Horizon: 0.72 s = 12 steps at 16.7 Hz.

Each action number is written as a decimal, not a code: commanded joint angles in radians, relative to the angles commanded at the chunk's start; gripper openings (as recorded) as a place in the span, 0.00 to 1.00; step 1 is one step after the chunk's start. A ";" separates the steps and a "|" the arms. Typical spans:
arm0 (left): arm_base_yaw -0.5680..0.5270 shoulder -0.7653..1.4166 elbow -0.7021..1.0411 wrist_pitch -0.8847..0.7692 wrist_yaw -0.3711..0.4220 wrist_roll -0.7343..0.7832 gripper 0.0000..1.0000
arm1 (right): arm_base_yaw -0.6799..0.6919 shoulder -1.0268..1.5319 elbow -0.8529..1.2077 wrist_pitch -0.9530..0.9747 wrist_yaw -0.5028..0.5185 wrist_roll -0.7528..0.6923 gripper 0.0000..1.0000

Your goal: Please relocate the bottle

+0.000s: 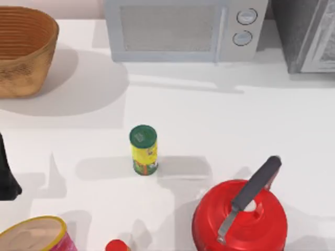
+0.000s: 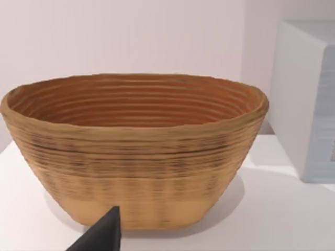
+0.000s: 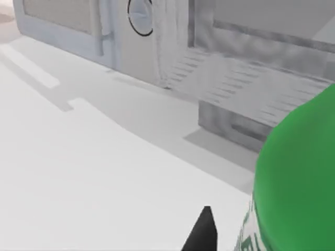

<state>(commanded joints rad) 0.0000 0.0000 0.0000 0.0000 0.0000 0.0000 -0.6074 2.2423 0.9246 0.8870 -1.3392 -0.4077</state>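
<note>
The bottle (image 3: 296,183) shows as a big green rounded body with a strip of green-white label at its lower edge, very close in the right wrist view. A dark part of my right gripper (image 3: 205,232) rises just beside it, above the white table. Whether the gripper holds the bottle I cannot tell. My left arm (image 1: 6,175) is a dark shape at the table's left edge. A dark tip of my left gripper (image 2: 104,234) shows in the left wrist view, in front of the woven basket (image 2: 133,151).
The woven basket (image 1: 23,49) stands at the back left and a microwave (image 1: 183,29) at the back middle. A yellow can with a dark green lid (image 1: 143,149) stands mid-table. A red pot with a grey handle (image 1: 239,219), a red-capped item (image 1: 117,246) and a pink tub (image 1: 36,235) line the front edge.
</note>
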 joint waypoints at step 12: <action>0.000 0.000 0.000 0.000 0.000 0.000 1.00 | 0.009 0.004 -0.003 0.037 0.009 0.028 0.45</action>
<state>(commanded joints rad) 0.0000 0.0000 0.0000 0.0000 0.0000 0.0000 -0.5983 2.2462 0.9215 0.9235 -1.3298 -0.3797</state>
